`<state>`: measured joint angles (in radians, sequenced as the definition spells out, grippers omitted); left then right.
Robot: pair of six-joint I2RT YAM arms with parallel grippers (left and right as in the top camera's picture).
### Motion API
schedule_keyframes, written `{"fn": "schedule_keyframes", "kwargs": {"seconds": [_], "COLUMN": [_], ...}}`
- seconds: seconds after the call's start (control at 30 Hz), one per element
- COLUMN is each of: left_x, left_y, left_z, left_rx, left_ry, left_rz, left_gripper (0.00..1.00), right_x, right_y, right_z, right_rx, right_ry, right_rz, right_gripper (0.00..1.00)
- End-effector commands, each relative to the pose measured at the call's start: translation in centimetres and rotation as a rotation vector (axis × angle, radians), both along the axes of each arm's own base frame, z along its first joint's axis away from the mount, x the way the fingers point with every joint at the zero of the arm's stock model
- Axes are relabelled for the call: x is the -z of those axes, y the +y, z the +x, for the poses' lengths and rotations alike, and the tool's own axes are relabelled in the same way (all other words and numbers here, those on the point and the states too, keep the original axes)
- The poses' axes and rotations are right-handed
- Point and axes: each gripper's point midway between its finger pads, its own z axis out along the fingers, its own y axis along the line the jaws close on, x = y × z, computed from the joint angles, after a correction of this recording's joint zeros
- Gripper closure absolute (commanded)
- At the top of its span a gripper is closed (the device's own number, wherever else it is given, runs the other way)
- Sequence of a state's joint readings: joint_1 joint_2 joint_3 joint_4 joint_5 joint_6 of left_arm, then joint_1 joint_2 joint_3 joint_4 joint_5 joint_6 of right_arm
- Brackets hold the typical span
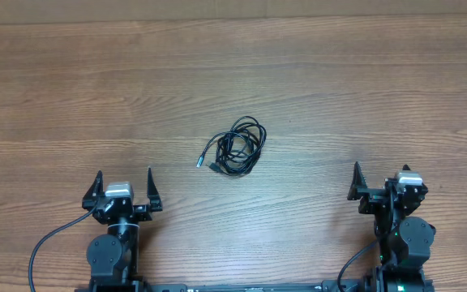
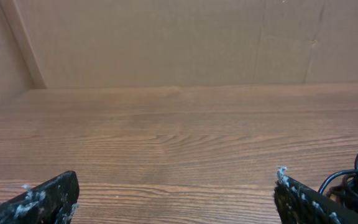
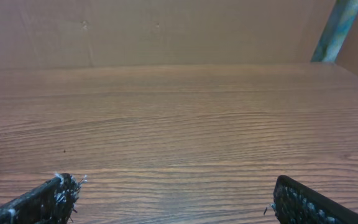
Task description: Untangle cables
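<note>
Across your surface [image 1: 339, 89], the left arm [image 1: 113, 243] and right arm [image 1: 404, 235] sit at the bottom corners, jaws spread wide and empty, likely so either can reach in. The cables [image 1: 239, 147] lie bundled at centre, well apart from both.

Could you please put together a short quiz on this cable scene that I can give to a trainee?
1. True or false: the left pincer is shut on the cables.
2. Which wrist camera shows part of the cables? A) left wrist B) right wrist C) both
3. Fill in the missing word: the right pincer is ____ and holds nothing.
Key: 1 false, it is open and apart from them; 2 A; 3 open.
</note>
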<state>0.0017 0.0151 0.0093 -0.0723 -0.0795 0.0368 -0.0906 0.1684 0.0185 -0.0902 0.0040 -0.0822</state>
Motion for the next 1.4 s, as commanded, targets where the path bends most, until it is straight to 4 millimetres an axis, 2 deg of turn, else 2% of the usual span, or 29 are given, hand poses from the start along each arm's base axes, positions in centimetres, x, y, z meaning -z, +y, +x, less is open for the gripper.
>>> {"fn": "schedule_keyframes", "kwargs": {"seconds": [0.0, 0.67, 0.8, 1.0, 1.37], "left_x": [0.0, 0.0, 0.0, -0.1, -1.8], "left_y": [0.2, 0.2, 0.2, 0.2, 0.2], "left_z": [0.0, 0.0, 0.0, -0.1, -1.4], "left_rx": [-0.008, -0.008, -0.015, -0.017, -0.021], "left_ry": [-0.004, -0.005, -0.012, -0.010, 0.074], "left_rz": [0.020, 0.019, -0.068, -0.097, -0.096], "left_gripper": [0.00, 0.00, 0.00, 0.00, 0.00], "right_x": [0.5, 0.5, 0.2, 0.1, -2.2], "right_y": [0.0, 0.1, 0.3, -0.1, -0.8], "right_z": [0.0, 0.0, 0.1, 0.0, -0.1], "right_rx": [-0.002, -0.004, -0.015, 0.030, 0.079], "right_ry": [0.010, 0.009, -0.004, -0.011, 0.044], "right_rz": [-0.005, -0.002, 0.008, 0.132, 0.128], "right_gripper": [0.00, 0.00, 0.00, 0.00, 0.00]}}
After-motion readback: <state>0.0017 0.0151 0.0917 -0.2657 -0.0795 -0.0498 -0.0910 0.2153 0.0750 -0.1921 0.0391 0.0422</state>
